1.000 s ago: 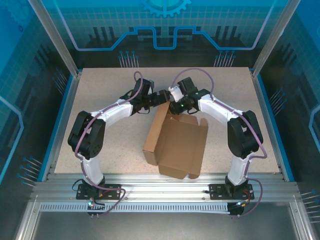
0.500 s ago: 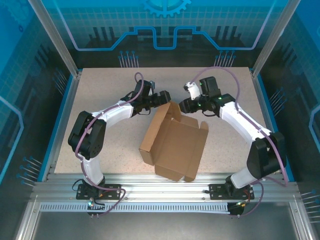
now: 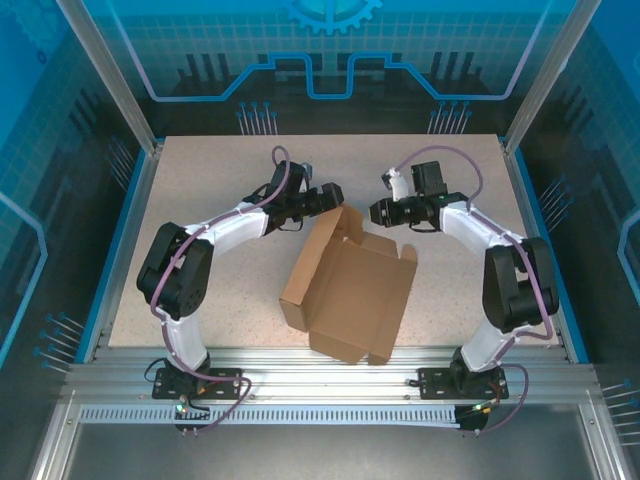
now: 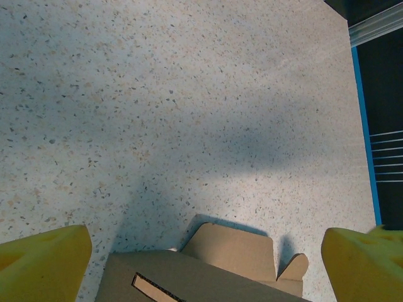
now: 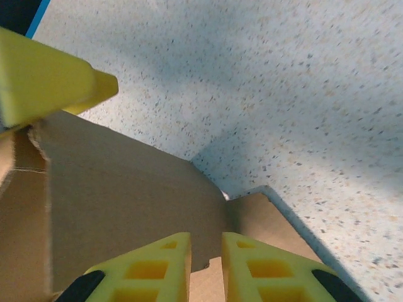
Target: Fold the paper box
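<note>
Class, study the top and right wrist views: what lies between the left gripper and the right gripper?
A raised flap of the paper box stands between the left gripper and right gripper; the right wrist view shows it plainly.

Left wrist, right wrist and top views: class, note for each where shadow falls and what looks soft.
Left wrist view: a broad soft shadow crosses the table beyond the paper box; the yellow fingertips at the bottom corners look slightly soft. Right wrist view: yellow fingers loom large; shadow hugs the box's edge. Top external view: even light, sharp.

Paper box (image 3: 350, 290) on table (image 3: 440, 290) — left gripper (image 3: 335, 193) behind-left, right gripper (image 3: 375, 212) behind-right.
</note>
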`<state>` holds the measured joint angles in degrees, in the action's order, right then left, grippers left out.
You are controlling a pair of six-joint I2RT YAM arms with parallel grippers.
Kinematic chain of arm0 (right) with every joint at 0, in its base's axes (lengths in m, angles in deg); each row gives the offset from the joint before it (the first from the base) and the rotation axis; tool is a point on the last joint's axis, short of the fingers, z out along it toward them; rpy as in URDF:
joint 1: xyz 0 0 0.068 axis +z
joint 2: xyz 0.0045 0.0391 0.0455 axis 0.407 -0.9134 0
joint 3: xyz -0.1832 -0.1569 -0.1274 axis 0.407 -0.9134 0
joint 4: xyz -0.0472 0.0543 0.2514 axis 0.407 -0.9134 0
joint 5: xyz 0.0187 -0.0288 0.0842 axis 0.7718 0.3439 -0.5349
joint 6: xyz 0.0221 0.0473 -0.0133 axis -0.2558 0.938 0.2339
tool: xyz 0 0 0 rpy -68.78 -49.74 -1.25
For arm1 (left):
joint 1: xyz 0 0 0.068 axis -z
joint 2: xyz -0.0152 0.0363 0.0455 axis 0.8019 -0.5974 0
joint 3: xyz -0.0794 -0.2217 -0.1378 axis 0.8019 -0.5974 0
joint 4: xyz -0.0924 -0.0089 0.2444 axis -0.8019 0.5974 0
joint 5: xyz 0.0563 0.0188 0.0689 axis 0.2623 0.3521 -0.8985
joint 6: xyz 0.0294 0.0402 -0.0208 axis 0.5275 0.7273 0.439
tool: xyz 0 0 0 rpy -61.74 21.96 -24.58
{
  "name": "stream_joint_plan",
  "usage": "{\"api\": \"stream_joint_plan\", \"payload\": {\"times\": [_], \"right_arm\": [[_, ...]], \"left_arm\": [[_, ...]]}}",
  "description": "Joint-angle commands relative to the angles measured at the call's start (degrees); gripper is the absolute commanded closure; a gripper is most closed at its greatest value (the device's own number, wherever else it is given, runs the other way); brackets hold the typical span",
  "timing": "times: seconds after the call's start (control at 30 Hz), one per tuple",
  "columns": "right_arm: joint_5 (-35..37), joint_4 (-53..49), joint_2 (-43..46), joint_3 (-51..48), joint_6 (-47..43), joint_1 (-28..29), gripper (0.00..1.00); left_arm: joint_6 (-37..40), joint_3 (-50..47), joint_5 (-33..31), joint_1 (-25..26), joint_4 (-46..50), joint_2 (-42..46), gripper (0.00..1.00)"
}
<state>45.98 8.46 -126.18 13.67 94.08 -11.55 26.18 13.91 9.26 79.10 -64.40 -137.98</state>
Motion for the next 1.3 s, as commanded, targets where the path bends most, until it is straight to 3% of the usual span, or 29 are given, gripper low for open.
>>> {"api": "stream_joint_plan", "payload": {"times": [0.0, 0.2, 0.47, 0.83, 1.27], "right_arm": [[-4.56, 2.63, -1.23, 0.98, -0.64, 1.05, 0.76], [-8.46, 4.92, -3.02, -0.15, -3.09, 3.73, 0.60], [-11.01, 8.56, -4.60, -0.78, -4.04, 4.71, 0.48], [-9.57, 13.93, -3.95, -3.78, -3.47, 6.18, 0.48], [8.39, 24.11, -2.70, -10.03, -2.05, 12.24, 0.56]], "left_arm": [[1.98, -0.72, -0.55, 0.73, 2.71, -0.68, 0.05], [2.83, 0.00, -0.39, 1.20, 3.71, -2.00, 0.05], [4.97, 2.58, 3.26, 1.31, 5.54, -4.13, 0.05], [9.03, 6.89, 12.30, 1.04, 6.48, -7.18, 0.07], [14.70, 15.33, 25.99, -2.19, 14.17, -12.11, 0.07]]}}
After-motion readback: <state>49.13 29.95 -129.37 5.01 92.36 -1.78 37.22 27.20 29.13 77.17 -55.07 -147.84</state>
